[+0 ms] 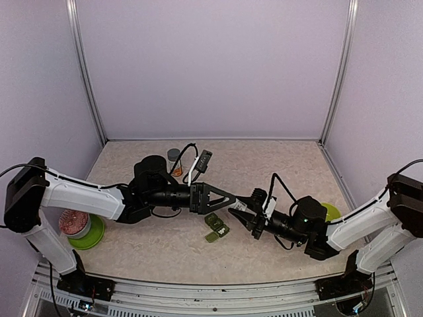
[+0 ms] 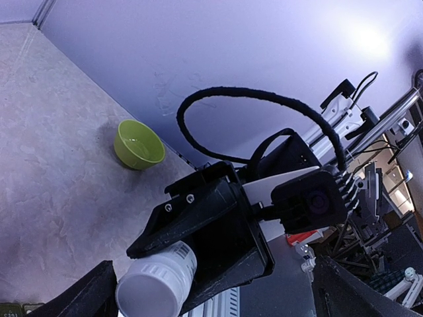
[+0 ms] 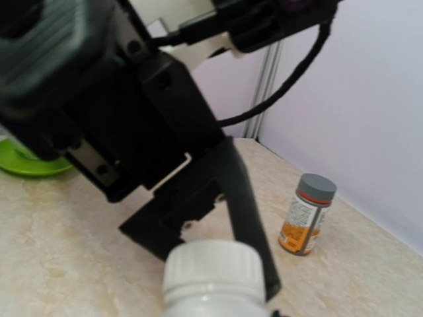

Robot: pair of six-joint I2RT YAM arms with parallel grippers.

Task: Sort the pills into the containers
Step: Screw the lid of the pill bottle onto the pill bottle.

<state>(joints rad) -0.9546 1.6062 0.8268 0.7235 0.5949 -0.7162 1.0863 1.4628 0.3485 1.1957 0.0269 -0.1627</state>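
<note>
Olive-green, the pill box (image 1: 216, 226) lies mid-table on the beige table (image 1: 297, 165), just on the near side of the spot where the two arms meet tip to tip. The jaws of the left gripper (image 1: 225, 200) stand wide apart, holding nothing. The right gripper (image 1: 239, 212) is clamped on a white bottle (image 2: 155, 287), its cap towards the left jaws. A grey-capped orange bottle (image 3: 305, 214) stands near the back wall.
</note>
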